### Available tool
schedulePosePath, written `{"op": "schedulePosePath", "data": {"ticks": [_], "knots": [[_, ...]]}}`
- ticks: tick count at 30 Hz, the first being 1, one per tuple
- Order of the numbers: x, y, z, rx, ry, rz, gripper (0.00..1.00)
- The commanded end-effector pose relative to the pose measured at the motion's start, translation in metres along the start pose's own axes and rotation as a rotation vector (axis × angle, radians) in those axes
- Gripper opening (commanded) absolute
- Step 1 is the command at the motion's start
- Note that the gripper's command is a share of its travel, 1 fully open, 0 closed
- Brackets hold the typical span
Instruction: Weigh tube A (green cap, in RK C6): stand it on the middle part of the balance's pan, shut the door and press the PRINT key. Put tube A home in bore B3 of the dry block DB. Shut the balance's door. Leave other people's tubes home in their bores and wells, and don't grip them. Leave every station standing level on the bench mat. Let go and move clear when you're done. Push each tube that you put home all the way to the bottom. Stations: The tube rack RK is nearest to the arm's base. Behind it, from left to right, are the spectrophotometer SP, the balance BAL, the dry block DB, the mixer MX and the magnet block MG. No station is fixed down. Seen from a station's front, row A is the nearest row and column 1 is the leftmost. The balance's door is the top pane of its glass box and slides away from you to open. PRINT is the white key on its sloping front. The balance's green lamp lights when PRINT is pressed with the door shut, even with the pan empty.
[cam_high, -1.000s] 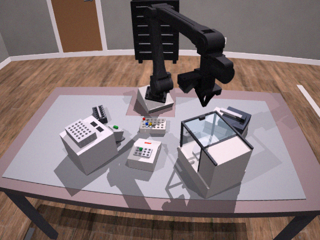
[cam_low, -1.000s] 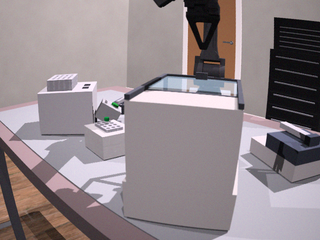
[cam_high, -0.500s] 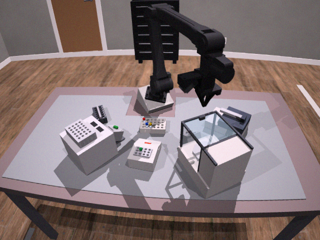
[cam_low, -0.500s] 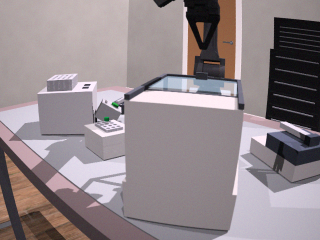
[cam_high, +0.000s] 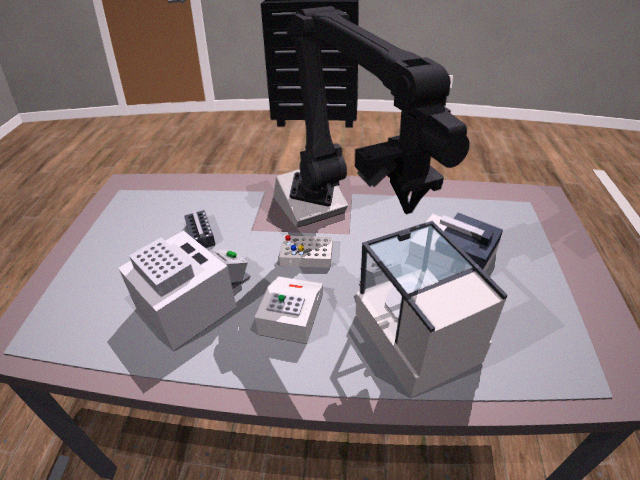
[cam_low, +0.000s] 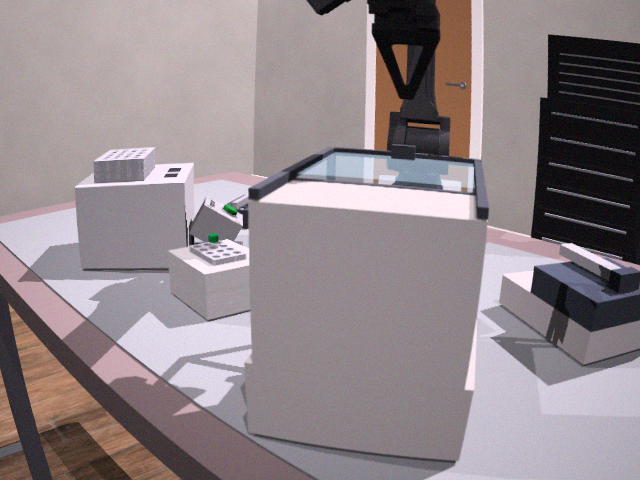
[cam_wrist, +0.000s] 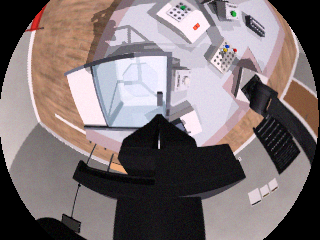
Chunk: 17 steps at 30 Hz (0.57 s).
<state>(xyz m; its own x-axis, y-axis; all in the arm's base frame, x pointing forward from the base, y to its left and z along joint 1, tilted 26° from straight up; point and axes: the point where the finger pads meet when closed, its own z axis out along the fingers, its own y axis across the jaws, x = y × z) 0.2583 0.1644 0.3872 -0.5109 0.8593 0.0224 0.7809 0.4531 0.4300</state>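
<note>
1. The gripper (cam_high: 408, 208) (cam_low: 407, 96) (cam_wrist: 159, 117) hangs in the air, right of the middle in the top view. Its fingers are pinched shut with nothing between them.
2. A tube with a green cap (cam_high: 281, 298) (cam_low: 212, 238) (cam_wrist: 183, 7) stands in the dry block (cam_high: 281, 327) (cam_low: 207, 289) (cam_wrist: 187, 30). It looks like tube A. Only its cap pokes up, so I can't tell if it goes all the way down, or which bore it is in.
3. The balance (cam_high: 454, 330) (cam_low: 361, 310) (cam_wrist: 82, 95) is at the lower right of the top view. Its glass door (cam_high: 413, 258) (cam_low: 382, 167) (cam_wrist: 132, 90) covers the top and looks shut.
4. The pan is hard to see through the glass. The balance's back hides its front from the side, and I can't make out the green lamp.
5. The tube rack (cam_high: 305, 260) (cam_wrist: 218, 59) has red, blue and yellow caps. From the side, the big balance hides it.
6. A tipped box (cam_high: 233, 267) (cam_low: 211, 224) (cam_wrist: 227, 15) carries another green piece (cam_high: 231, 254) (cam_low: 230, 209) (cam_wrist: 233, 14). The tall white box (cam_high: 178, 310) (cam_low: 131, 227) partly hides it in the top view.
</note>
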Motion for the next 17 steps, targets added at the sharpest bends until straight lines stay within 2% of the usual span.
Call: {"op": "schedulePosePath", "data": {"ticks": [1,17], "knots": [[0.0047,0.0179,-0.0252,-0.067,0.006,0.001,0.0],[0.0047,0.0179,-0.0252,-0.067,0.006,0.001,0.0]]}}
